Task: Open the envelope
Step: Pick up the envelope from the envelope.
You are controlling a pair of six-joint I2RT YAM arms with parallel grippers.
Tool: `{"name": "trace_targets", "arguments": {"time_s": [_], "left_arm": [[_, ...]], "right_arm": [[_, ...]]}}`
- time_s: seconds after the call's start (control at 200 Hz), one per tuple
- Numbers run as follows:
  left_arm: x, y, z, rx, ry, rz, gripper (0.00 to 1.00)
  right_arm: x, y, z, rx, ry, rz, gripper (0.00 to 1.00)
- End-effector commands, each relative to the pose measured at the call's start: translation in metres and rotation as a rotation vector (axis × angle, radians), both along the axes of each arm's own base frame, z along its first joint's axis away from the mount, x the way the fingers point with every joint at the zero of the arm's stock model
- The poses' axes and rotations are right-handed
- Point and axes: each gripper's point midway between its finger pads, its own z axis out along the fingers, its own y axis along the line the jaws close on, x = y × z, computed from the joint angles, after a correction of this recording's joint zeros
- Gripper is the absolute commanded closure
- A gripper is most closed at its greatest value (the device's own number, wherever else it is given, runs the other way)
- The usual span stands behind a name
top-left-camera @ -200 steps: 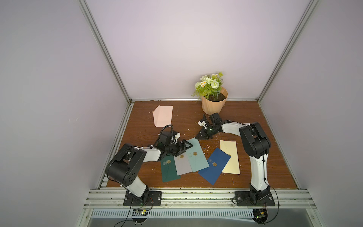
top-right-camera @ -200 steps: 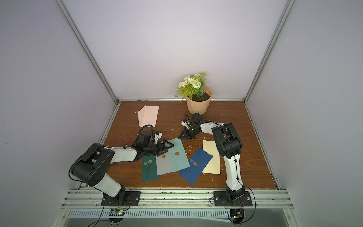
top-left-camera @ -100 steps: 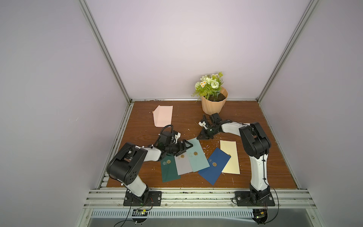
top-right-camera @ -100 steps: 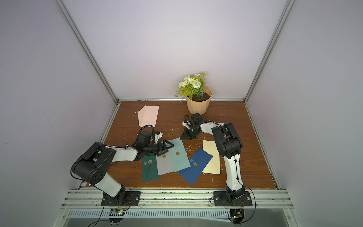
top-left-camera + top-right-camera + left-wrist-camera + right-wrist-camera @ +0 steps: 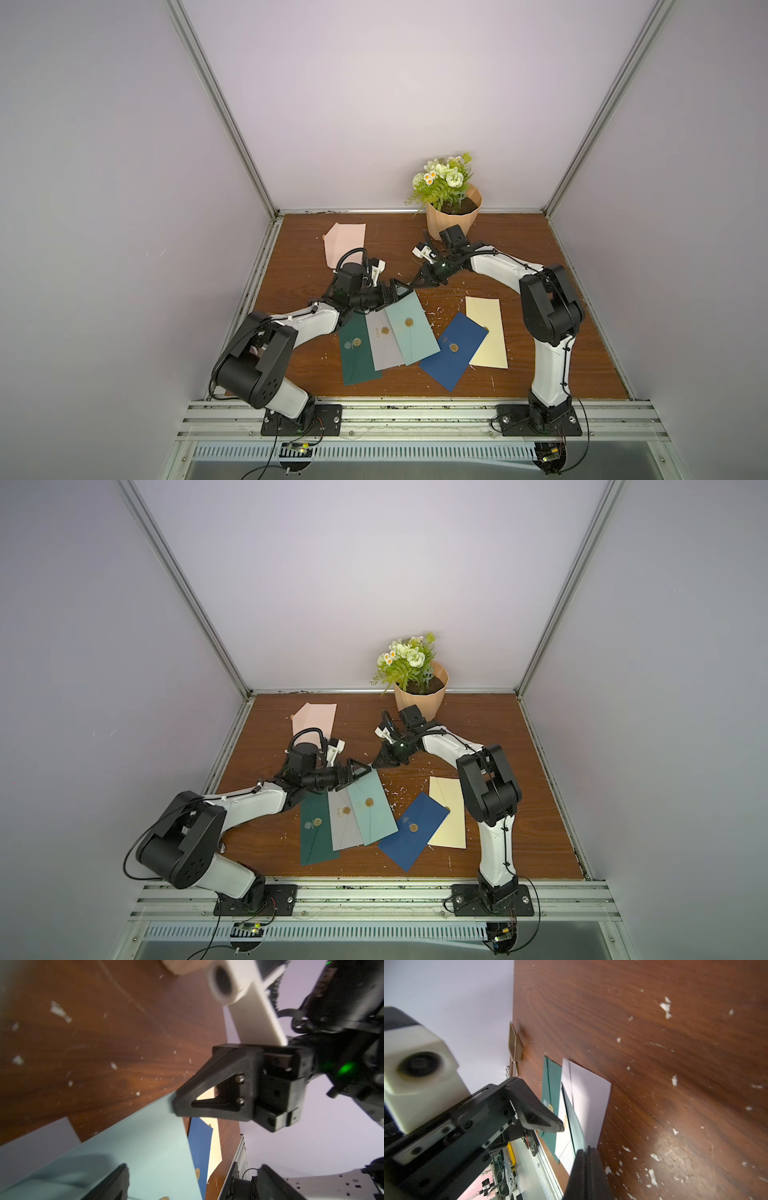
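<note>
A light teal envelope with a gold seal lies fanned over a grey one and a dark green one. My right gripper is shut on its far corner, which shows in the left wrist view under the black fingertip. The envelope's edge runs into the closed jaws. My left gripper stands open just over the same far end of the teal envelope, one finger above the paper, holding nothing.
Under the teal envelope lie the grey envelope and the dark green envelope. A navy envelope overlaps a cream one to the right. A pink envelope lies at the back left. A flower pot stands behind the right arm.
The right jaws have closed onto the teal envelope's far corner. The left jaws have spread a little wider. Both arms have moved upward.
</note>
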Motion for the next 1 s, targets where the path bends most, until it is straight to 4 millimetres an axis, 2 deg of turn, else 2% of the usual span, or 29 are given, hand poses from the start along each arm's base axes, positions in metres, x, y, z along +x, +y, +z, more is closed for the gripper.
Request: {"name": "trace_targets", "arguments": {"time_s": [0.0,0.195,0.345,0.525,0.711,0.886,0.996], "left_arm": [[0.005,0.005,0.035,-0.019,-0.112,0.019,0.01],[0.010,0.037,0.078,-0.070,-0.226,0.117,0.00],[0.009,0.061,0.093,-0.050,-0.298,0.169,0.00],[0.007,0.062,0.092,-0.041,-0.311,0.154,0.02],[0.006,0.060,0.104,-0.069,-0.353,0.124,0.05],[0.012,0.073,0.109,-0.087,-0.361,0.137,0.03],[0.011,0.070,0.114,-0.118,-0.366,0.101,0.05]], "right_arm": [[-0.005,-0.002,0.040,0.047,-0.031,0.014,1.00],[0.000,-0.010,0.074,0.094,-0.067,-0.014,1.00],[0.003,-0.014,0.110,0.163,-0.094,-0.026,1.00],[0.002,-0.016,0.147,0.269,-0.098,-0.024,1.00],[-0.003,-0.019,0.185,0.385,-0.112,-0.016,1.00],[-0.005,-0.023,0.208,0.423,-0.139,-0.019,1.00],[-0.006,-0.024,0.217,0.445,-0.147,-0.025,1.00]]}}
